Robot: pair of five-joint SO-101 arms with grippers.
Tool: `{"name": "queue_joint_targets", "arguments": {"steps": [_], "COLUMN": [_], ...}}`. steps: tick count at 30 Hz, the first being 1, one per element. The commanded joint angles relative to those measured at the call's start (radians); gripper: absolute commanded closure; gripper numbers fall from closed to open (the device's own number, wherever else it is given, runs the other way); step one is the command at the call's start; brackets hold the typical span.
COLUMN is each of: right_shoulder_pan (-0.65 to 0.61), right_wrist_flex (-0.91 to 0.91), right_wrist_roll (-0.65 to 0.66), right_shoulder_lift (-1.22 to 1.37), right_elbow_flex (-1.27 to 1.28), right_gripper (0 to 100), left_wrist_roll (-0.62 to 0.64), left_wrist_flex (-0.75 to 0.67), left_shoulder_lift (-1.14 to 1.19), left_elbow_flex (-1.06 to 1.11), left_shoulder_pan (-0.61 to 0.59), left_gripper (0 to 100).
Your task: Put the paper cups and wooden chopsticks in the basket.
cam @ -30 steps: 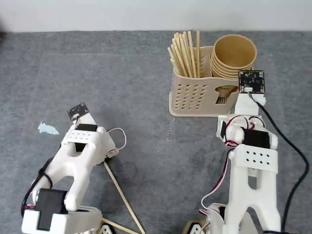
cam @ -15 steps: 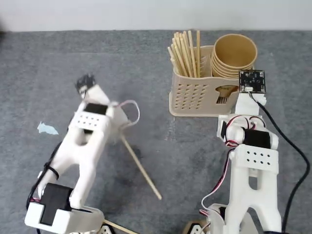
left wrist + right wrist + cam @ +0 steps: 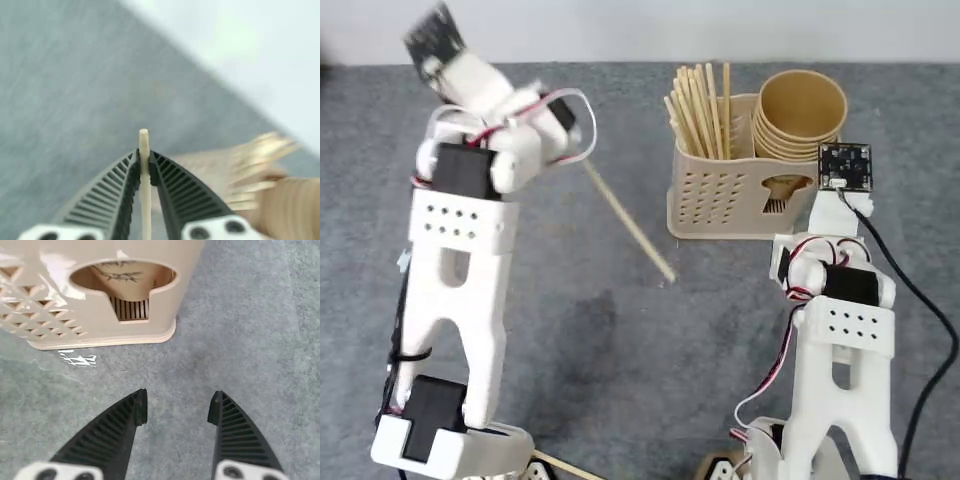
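The left gripper [image 3: 144, 153], clamped on a thin pale wooden chopstick [image 3: 628, 220], could knock its free end against the beige perforated plastic basket [image 3: 720, 200] at 3 o'clock; the right gripper [image 3: 175, 407] rests agape.

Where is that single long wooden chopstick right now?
In the high view the thin wooden chopstick hangs slanted from the left arm's tool, left of the beige perforated plastic basket.

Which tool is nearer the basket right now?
Right. The right tool hangs open just in front of the basket; the left tool, shut on a chopstick, is farther off to its left.
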Motion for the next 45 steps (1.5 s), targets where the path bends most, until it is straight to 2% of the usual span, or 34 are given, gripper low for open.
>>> {"name": "queue_joint_targets", "arguments": {"steps": [1, 5, 13, 25, 29, 33, 36, 45], "right_shoulder_pan": [0.015, 0.015, 0.015, 0.010, 0.010, 0.008, 0.008, 0.007], "right_wrist_flex": [-0.019, -0.019, -0.019, -0.019, -0.018, -0.016, -0.015, -0.012], "right_wrist_roll": [-0.011, -0.011, -0.011, -0.008, -0.005, -0.005, -0.005, -0.006], "right_shoulder_lift": [-0.001, -0.001, -0.001, -0.001, -0.001, -0.001, -0.001, -0.001], "right_elbow_flex": [-0.008, -0.008, -0.008, -0.008, -0.008, -0.008, -0.008, -0.008], "right_gripper": [78.6, 78.6, 78.6, 78.6, 78.6, 78.6, 78.6, 78.6], "left_wrist_roll": [0.003, -0.008, -0.164, -0.512, -0.609, -0.612, -0.608, -0.413], "left_wrist_flex": [-0.048, -0.229, -0.598, -1.122, -1.138, -1.135, -1.086, -0.786], "left_shoulder_lift": [-0.015, -0.015, -0.015, -0.015, -0.026, -0.028, -0.061, -0.290], "left_elbow_flex": [-0.189, -0.242, -0.111, 0.274, 0.364, 0.372, 0.372, 0.377], "left_shoulder_pan": [0.012, 0.012, 0.112, 0.232, 0.262, 0.262, 0.262, 0.215], "left_gripper": [99, 99, 99, 99, 97, 86, 85, 84]}}
